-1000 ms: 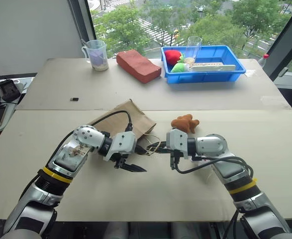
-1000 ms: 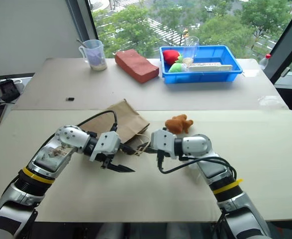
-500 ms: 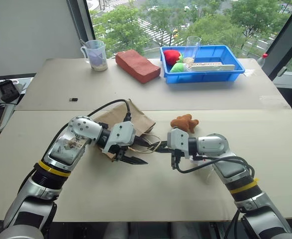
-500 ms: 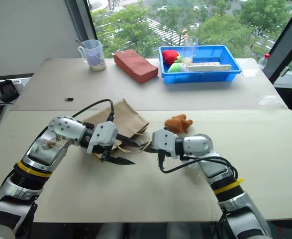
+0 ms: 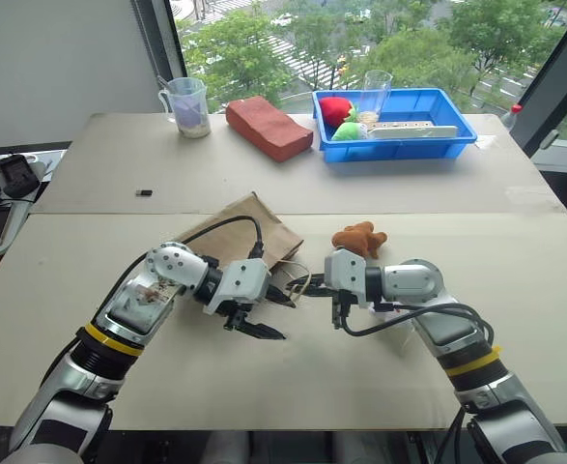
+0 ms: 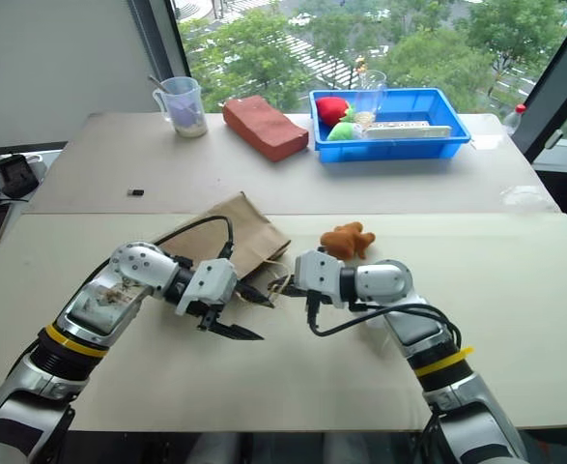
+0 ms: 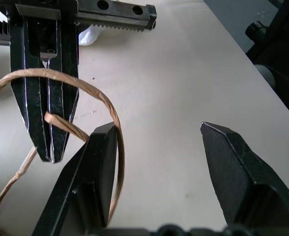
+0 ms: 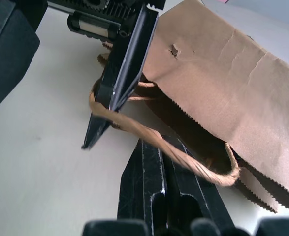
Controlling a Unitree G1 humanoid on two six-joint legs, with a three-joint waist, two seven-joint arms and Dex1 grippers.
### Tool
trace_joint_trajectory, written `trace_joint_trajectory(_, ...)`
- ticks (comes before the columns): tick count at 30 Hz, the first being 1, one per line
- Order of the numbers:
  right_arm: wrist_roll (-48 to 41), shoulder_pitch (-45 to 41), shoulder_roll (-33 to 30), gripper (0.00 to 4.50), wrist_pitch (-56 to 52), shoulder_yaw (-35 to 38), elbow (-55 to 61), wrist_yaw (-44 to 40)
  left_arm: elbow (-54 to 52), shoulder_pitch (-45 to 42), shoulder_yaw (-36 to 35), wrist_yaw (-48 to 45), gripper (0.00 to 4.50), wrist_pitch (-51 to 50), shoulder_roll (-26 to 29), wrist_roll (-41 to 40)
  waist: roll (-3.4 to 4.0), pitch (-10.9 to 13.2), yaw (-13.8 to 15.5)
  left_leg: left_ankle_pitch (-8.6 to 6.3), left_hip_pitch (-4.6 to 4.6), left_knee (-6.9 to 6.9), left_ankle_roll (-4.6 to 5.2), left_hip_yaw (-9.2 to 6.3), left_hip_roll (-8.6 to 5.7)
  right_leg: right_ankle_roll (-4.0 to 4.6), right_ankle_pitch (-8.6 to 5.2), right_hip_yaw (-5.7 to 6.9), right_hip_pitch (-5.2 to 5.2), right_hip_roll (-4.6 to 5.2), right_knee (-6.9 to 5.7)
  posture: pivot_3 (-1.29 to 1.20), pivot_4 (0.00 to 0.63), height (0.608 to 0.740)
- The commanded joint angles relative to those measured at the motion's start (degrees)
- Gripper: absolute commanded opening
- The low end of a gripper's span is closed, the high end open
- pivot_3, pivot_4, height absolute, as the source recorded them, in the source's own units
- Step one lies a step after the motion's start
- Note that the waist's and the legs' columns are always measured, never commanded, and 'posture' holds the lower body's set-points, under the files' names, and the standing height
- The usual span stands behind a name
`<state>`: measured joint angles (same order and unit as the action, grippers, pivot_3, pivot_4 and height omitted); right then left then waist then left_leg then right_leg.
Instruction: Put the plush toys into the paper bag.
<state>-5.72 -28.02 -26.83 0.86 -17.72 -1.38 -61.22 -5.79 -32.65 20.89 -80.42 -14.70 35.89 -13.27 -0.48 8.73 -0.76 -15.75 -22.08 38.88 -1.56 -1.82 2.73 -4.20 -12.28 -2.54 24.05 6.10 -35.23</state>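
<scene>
Right wrist view showed my right gripper point(image 8: 166, 162) pinching one cord handle point(image 8: 183, 162) of the paper bag point(image 8: 218, 83), lifting its mouth; my left gripper point(image 5: 254, 314) stood spread beside it, probably to widen the opening. The orange-brown plush toy point(image 5: 358, 238) lay just beyond.

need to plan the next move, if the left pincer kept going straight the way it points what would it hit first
Probably the right pincer, shut on a bag handle just beyond the open left pincer. Depth is unclear; it may slide past onto bare table.

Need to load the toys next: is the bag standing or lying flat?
Lying flat. The bag lies on its side on the table, mouth only slightly parted in the right wrist view.
</scene>
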Motion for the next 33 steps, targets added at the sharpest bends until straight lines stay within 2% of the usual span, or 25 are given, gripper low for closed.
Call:
trace_joint_trajectory(1,-0.6,-0.8,0.1,0.00,-0.1,0.3,1.4,-0.2,-0.3,-2.7,-0.6,1.3,2.29,0.0,-0.9,0.4,0.00,0.0,0.0,0.00,0.00,0.00,0.00,0.00,0.00,0.00,0.00,0.00,0.00,0.00,0.00,0.00,0.150,0.740)
trace_joint_trajectory(3,-0.6,-0.7,0.1,0.00,-0.1,0.3,1.4,-0.3,-0.4,-3.1,-0.7,1.4,1.58,-0.4,-0.9,0.1,0.00,0.0,-0.1,0.00,0.01,0.00,0.00,0.00,0.00,0.00,0.00,0.00,0.00,0.00,0.00,0.00,0.150,0.740)
trace_joint_trajectory(6,-0.4,-0.7,0.2,0.00,0.0,0.3,1.2,-0.2,-1.1,-3.3,-1.4,1.4,0.11,-1.2,-0.6,-0.8,0.00,0.0,-0.2,0.00,0.03,-0.02,0.00,0.00,0.00,0.00,0.00,0.00,0.00,0.00,-0.01,0.00,0.150,0.740)
trace_joint_trajectory(10,0.0,-0.4,0.2,0.00,0.6,0.1,0.6,0.0,-2.3,-3.9,-4.1,1.4,0.05,-4.3,-0.1,-4.1,0.00,0.0,-0.2,0.00,0.01,-0.01,0.00,0.00,0.00,0.00,0.00,0.00,0.01,0.00,-0.02,0.00,0.150,0.740)
trace_joint_trajectory(15,2.5,1.0,0.5,0.00,2.4,-0.9,-2.4,1.6,1.4,-9.9,-11.0,3.7,0.05,-9.6,1.3,-7.8,-0.01,0.0,0.0,0.01,0.00,0.03,-0.01,-0.01,0.00,0.00,0.00,0.00,0.00,0.00,0.00,0.00,0.150,0.740)
trace_joint_trajectory(23,4.7,3.2,0.8,0.00,2.2,-2.8,-2.9,2.2,12.2,-18.0,-18.7,7.1,0.05,-7.7,5.3,-6.9,-0.01,0.0,-0.5,0.02,0.03,-0.05,-0.03,-0.01,0.00,0.00,0.00,0.01,0.02,0.00,-0.03,0.00,0.150,0.740)
trace_joint_trajectory(27,4.9,2.8,0.4,0.00,1.5,-3.8,-3.0,1.0,15.1,-19.9,-19.6,7.6,0.05,-5.6,5.8,-6.6,-0.01,0.0,-0.5,0.02,0.01,-0.03,-0.04,-0.01,0.00,0.00,0.00,0.02,0.01,0.00,0.00,0.00,0.150,0.740)
trace_joint_trajectory(33,1.4,2.2,0.7,0.00,-5.0,-1.6,1.5,1.4,10.5,-16.1,-18.2,7.1,0.05,-6.1,4.3,-7.7,-0.01,0.0,-0.4,0.03,0.02,-0.04,-0.06,-0.01,0.00,0.00,0.00,0.02,0.02,0.00,-0.04,0.00,0.150,0.740)
